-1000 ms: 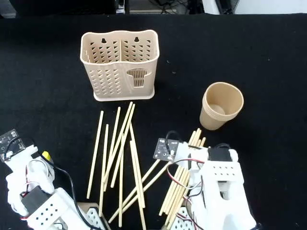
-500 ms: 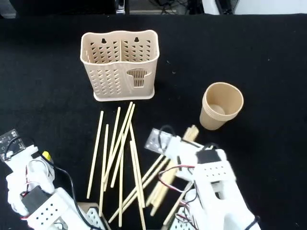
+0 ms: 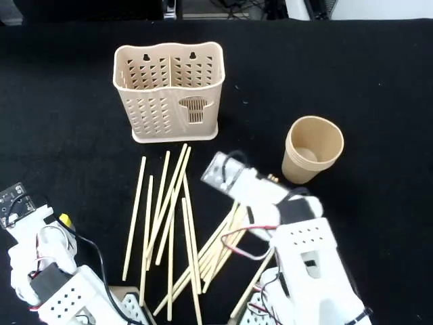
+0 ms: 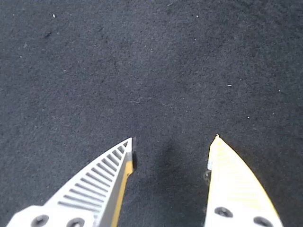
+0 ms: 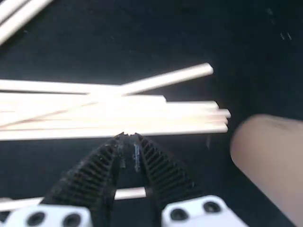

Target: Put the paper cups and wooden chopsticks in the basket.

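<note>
**Right claw pinched at the chopsticks, left claw wide over bare worktop**

The basket stands upright toward the far side of the black worktop, with nothing visible inside it. The paper cups sit nested in 1 stack, tilted, well to the basket's right and nearer the arms. The chopsticks lie loose on the worktop in front of the basket, some crossing, with a tighter bundle beside the right arm.

The right claw has its jaws closed together, tips at the edge of that bundle; nothing is visibly held between them. A cup's side is close by.

The left claw is spread wide above bare worktop, holding nothing. The left arm sits at the near left corner, apart from the chopsticks.
</note>
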`<state>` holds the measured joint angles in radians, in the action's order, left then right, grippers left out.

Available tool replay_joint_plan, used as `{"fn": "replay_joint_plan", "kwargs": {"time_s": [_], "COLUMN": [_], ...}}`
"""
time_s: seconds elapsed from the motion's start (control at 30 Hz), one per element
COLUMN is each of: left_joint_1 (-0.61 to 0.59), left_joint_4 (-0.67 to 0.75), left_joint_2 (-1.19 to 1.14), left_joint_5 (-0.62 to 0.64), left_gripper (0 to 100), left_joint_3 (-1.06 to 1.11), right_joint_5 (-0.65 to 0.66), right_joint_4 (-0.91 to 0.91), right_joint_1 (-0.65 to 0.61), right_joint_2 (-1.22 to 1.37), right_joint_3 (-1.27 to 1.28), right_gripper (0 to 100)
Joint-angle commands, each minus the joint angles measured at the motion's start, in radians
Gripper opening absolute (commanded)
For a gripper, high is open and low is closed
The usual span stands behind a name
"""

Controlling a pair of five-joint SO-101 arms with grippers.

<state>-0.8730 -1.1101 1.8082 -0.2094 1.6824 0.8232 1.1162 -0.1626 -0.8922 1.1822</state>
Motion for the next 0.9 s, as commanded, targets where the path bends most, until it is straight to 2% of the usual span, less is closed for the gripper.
{"fn": "replay_joint_plan", "kwargs": {"time_s": [0.0,0.2,0.4,0.63,0.8,0.87], "left_joint_1": [-0.007,-0.007,-0.007,-0.007,-0.007,-0.007], "left_joint_4": [-0.003,-0.003,-0.003,-0.003,-0.003,-0.003], "left_joint_2": [0.002,0.002,0.002,0.002,0.002,0.002], "left_joint_5": [-0.008,-0.008,-0.008,-0.008,-0.008,-0.008], "left_gripper": [27,27,27,27,27,27], "left_joint_3": [0.016,0.016,0.016,0.016,0.016,0.016], "right_joint_5": [0.127,0.474,0.638,0.658,0.643,0.571], "right_joint_4": [0.091,0.175,0.232,0.232,0.086,0.041], "right_joint_1": [0.121,0.316,0.381,0.331,0.221,0.184], "right_joint_2": [-0.002,-0.002,-0.002,-0.002,-0.002,-0.007], "right_joint_3": [-0.062,0.054,0.101,0.110,0.262,0.275], "right_gripper": [1.5,1.5,1.5,1.5,1.5,1.5]}}
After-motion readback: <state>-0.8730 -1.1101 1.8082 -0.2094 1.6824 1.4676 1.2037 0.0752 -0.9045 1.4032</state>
